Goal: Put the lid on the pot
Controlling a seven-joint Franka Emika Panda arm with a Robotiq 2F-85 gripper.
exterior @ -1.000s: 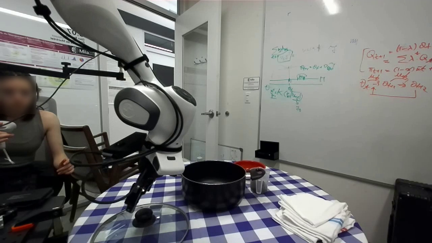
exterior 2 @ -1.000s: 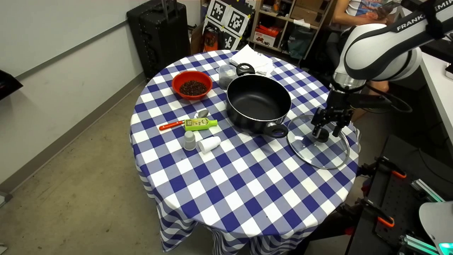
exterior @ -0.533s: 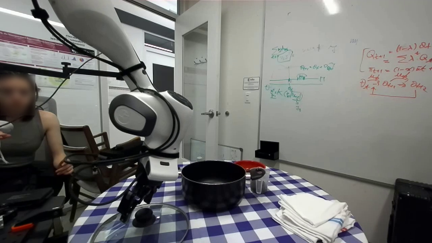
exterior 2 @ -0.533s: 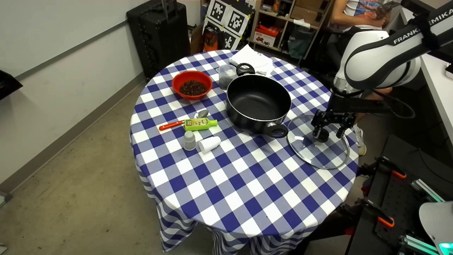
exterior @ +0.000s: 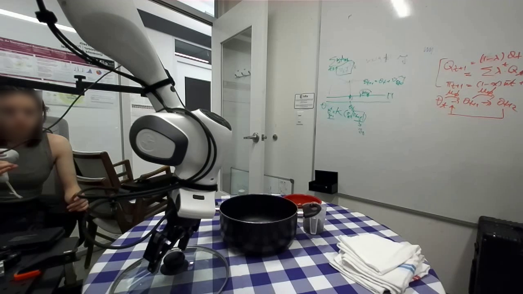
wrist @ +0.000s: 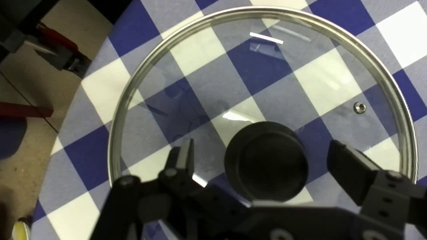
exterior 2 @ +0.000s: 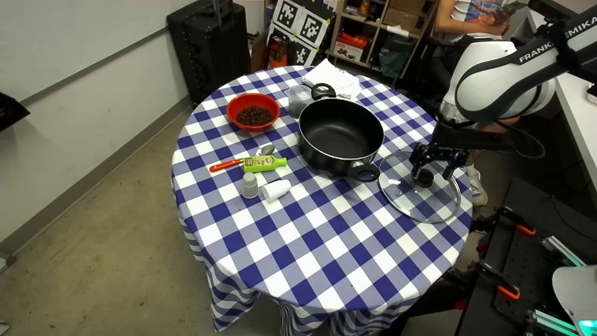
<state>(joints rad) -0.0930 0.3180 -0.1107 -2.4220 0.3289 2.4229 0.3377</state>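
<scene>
"Where's the glass lid (wrist: 263, 103)?"
"On the tabletop (exterior 2: 326, 242), beside the black pot (exterior: 258, 233)."
"Risk?"
"The jaws stand spread astride the knob (wrist: 270, 163); if too high (height reads poorly), their pinch may slip off."

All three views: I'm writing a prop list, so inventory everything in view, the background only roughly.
lid: 1, clear with dark knob, on tablecloth
pot: 1, black, beside lid
bowl: 1, red, on tablecloth
pieces: many, dark brown, in bowl
container: 1, clear, beside pot
cloths: stack, count unclear, white, on tablecloth
bottle: 1, green, on tablecloth
utensil: at least 1, red-handled, by bottle
shaker: 1, greyish, upright by bottle
cup-like item: 1, white, lying by shaker
tablecloth: 1, blue and white, under lid
suitcase: 1, black, background
whiteboard: 1, white, background
people: 2, grey and white tops, background
robot arm: 1, white and black, above lid
fingers: 2, black, apart, either side of knob
</scene>
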